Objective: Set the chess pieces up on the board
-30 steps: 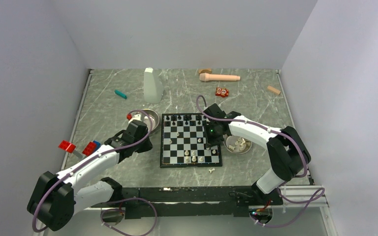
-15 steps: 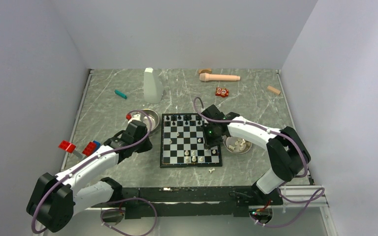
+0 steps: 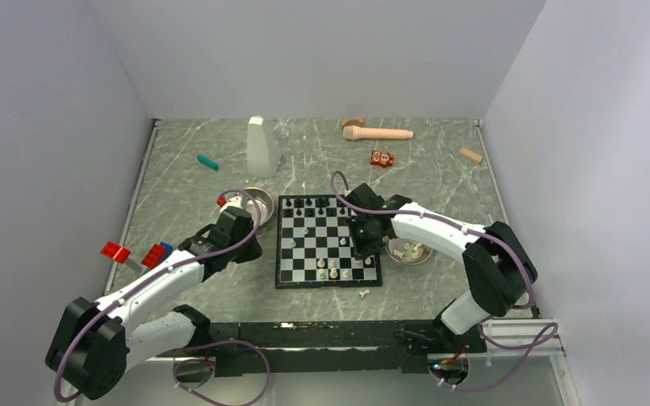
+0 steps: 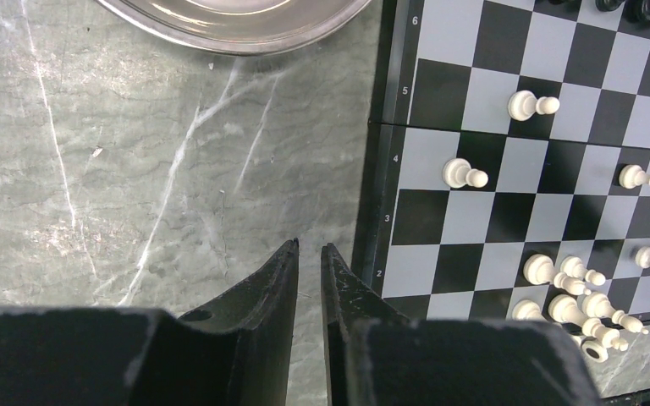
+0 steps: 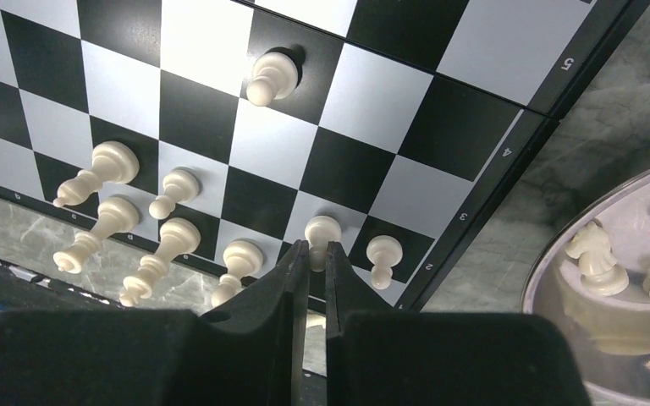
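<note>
The board (image 3: 300,254) is seen lying flat on the grey marbled table (image 3: 440,169), between the two arms. A row of black pieces (image 3: 317,203) is lined up along its far edge, and a cluster of white pieces (image 5: 135,228) is gathered on the nearest rows, toward the right side. A few loose pawns (image 4: 465,175) are stood on squares in the middle of the board, well apart from one another. One stray white piece (image 3: 364,293) is left lying on the table just in front of the near border. The right gripper (image 5: 310,247) is held low over the near right part of the board, and its fingers are drawn almost together on the head of a white pawn (image 5: 322,228), which stands on a square in the second row beside another pawn at the right edge. Just right of the board a steel bowl (image 3: 423,256) is placed, with several more white pieces lying in it. The left gripper (image 4: 309,247) is poised above bare table just left of the board, its fingers pressed nearly together with nothing between them. A second bowl (image 3: 258,201) is set near the board's far left corner.
</note>
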